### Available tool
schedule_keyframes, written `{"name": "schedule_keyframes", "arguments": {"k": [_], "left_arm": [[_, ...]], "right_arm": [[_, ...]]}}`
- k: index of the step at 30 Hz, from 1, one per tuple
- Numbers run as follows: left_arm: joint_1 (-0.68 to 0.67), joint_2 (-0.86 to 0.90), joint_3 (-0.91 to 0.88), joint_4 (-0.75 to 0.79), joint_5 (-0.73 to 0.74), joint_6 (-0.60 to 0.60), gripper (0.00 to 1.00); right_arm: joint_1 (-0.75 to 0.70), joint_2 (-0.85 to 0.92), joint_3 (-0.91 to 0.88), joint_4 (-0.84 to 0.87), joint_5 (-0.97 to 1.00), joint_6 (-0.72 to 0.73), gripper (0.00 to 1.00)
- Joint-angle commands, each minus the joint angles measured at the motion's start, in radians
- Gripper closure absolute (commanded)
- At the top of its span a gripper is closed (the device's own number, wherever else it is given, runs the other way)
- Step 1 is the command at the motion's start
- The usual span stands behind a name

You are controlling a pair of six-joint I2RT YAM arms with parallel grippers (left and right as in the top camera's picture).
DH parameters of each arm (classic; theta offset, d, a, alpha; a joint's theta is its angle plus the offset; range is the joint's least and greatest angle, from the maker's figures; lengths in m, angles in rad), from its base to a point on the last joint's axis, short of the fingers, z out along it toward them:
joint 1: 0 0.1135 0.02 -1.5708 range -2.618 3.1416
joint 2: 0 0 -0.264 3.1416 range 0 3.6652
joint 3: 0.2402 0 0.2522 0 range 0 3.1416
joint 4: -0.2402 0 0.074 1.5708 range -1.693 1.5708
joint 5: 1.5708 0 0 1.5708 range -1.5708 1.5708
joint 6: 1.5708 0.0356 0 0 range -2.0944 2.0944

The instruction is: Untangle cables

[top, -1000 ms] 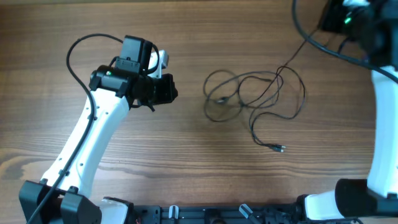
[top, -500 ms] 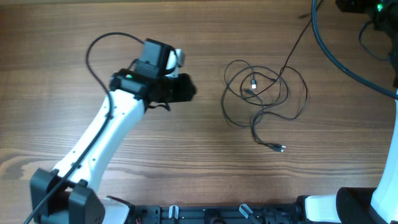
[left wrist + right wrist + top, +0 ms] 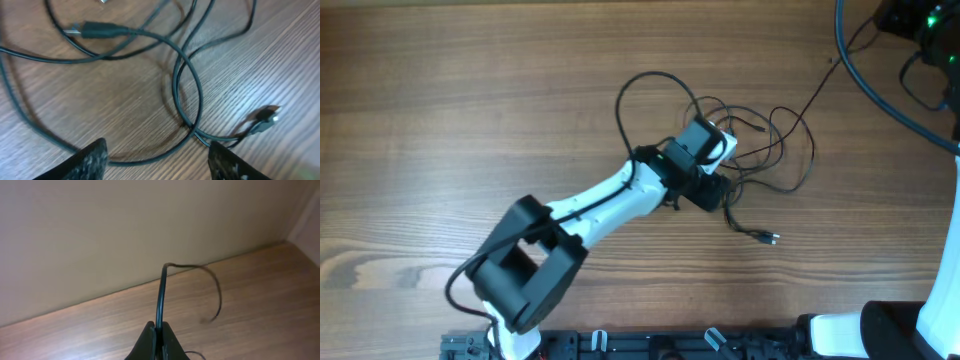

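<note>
Our left gripper [image 3: 711, 189] has swung across onto the cables [image 3: 100, 29] mid-table, its fingers spread wide over a loop. Our right gripper [image 3: 156, 334] (raised at the far corner) pinches one strand, so separating can begin.

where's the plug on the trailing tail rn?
Overhead: the plug lies on the table right of centre, ending the cables' trailing tail, just right of the left hand.

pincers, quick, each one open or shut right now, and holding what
left pincer: open, holding nothing, over the cables
right pincer: shut on one cable
</note>
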Motion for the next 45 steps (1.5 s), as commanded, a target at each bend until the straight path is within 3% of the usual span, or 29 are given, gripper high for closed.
{"name": "schedule_keyframes", "arguments": {"k": [1,8,11,16,18,21,25,30,32,35,37,40,45], "left_arm": [[-0.016,0.074,-0.003,0.009,-0.053,0.031,0.37],[-0.009,0.103,-0.003,-0.132,-0.206,0.043,0.34],[0.026,0.103,-0.003,-0.299,-0.324,0.046,0.42],[0.151,0.103,-0.003,-0.407,-0.346,0.042,0.46],[0.196,0.103,-0.003,-0.413,-0.346,0.041,0.48],[0.233,0.103,-0.003,-0.416,-0.346,0.034,0.48],[0.239,0.103,-0.003,-0.402,-0.285,-0.019,0.48],[0.238,0.103,-0.003,-0.401,-0.27,-0.019,0.48],[0.238,0.103,-0.003,-0.4,-0.27,-0.019,0.48],[0.238,0.103,-0.003,-0.4,-0.27,-0.019,0.47],[0.238,0.103,-0.003,-0.397,-0.27,-0.019,0.47],[0.238,0.103,-0.003,-0.39,-0.265,-0.019,0.47],[0.238,0.103,-0.003,-0.378,-0.251,-0.019,0.47]], "right_arm": [[-0.003,0.026,0.017,-0.001,0.056,0.029,0.96],[-0.093,0.083,0.017,-0.023,0.118,0.072,0.96],[-0.142,0.085,0.017,-0.032,0.121,0.074,0.96],[-0.333,0.085,0.017,-0.086,0.335,0.31,0.96],[-0.438,0.09,0.017,-0.128,0.31,0.42,0.96],[-0.555,0.126,0.013,-0.14,0.131,0.398,0.96],[-0.558,0.228,0.013,-0.124,-0.225,0.083,0.96],[-0.555,0.347,0.013,-0.241,-0.262,0.021,0.96],[-0.555,0.367,0.011,-0.285,-0.241,-0.009,0.87],[-0.555,0.368,0.011,-0.308,-0.224,-0.008,0.5],[-0.554,0.368,0.011,-0.332,-0.25,-0.008,0.36],[-0.548,0.368,0.012,-0.401,-0.364,-0.072,0.33],[-0.386,0.366,-0.03,-0.493,-0.499,-0.355,0.33]]}}
